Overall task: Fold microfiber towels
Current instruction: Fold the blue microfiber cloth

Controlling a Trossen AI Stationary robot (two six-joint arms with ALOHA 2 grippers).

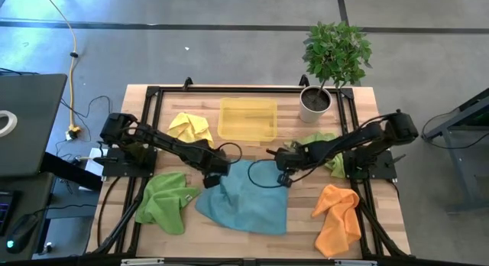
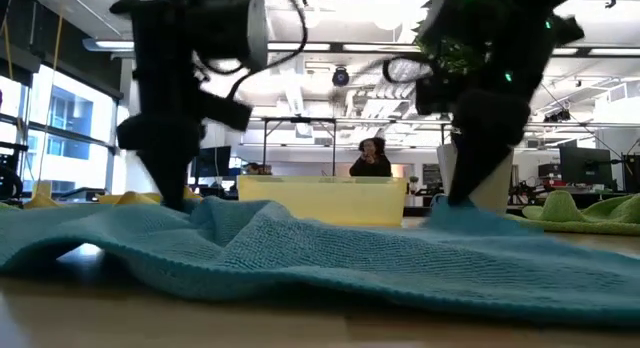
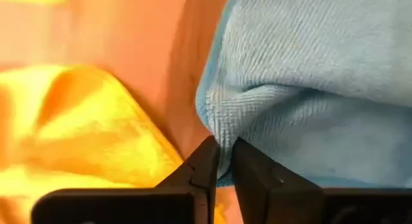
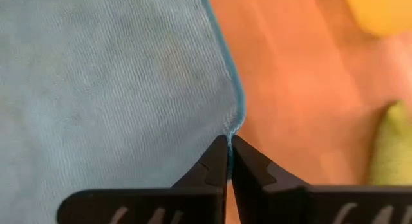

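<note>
The blue microfiber towel (image 1: 246, 199) lies spread on the wooden table, near its middle. My left gripper (image 1: 212, 178) is shut on its far left corner and my right gripper (image 1: 284, 178) is shut on its far right corner. Both point steeply down. In the low view the cloth (image 2: 320, 253) rises a little toward each gripper. No gripper touches the other towels, which lie crumpled on the table: a yellow one (image 1: 189, 128), a green one (image 1: 164, 201) at the left, a second green one (image 1: 327, 147) at the right, and an orange one (image 1: 338, 218). My left gripper pinches the blue towel's bunched far left corner (image 3: 215, 124) between its two fingers, from above. The corner is raised slightly; the rest lies on the table. One layer or several, I cannot tell. My right gripper pinches the blue towel's hemmed edge at its far right corner (image 4: 234, 124) between its two fingers, from above and slanting. The cloth beside the fingers lies nearly flat and slack on the table.
A translucent yellow tray (image 1: 248, 132) stands just beyond the blue towel, and a potted plant (image 1: 321, 98) at the far right corner. A black frame (image 1: 153, 94) runs around the table. A person (image 2: 372, 158) shows in the room behind.
</note>
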